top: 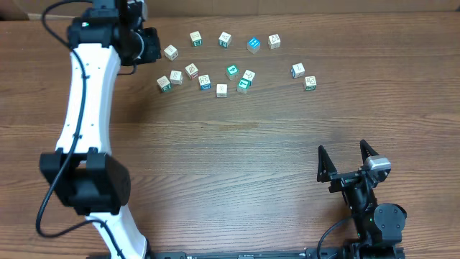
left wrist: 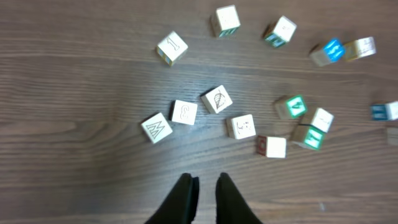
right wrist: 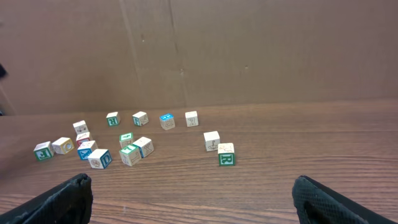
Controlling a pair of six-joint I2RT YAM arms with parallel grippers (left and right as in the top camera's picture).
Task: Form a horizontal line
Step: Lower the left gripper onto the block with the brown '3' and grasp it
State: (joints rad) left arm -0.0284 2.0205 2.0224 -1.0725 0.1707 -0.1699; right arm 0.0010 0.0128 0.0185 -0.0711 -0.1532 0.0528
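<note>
Left wrist view: hovering left gripper (left wrist: 206,186), fingers nearly together, holding nothing, cubes scattered (left wrist: 198,118) at 12 o'clock. Moving well above the table, touching no cubes. Right gripper (top: 346,160) idling, spread wide.

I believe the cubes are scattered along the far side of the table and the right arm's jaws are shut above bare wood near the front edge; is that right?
Not quite: the right gripper has its jaws spread wide open, as the overhead view shows. The rest holds: the cubes lie scattered along the far side of the table, and that gripper hangs above bare wood near the front edge.
</note>
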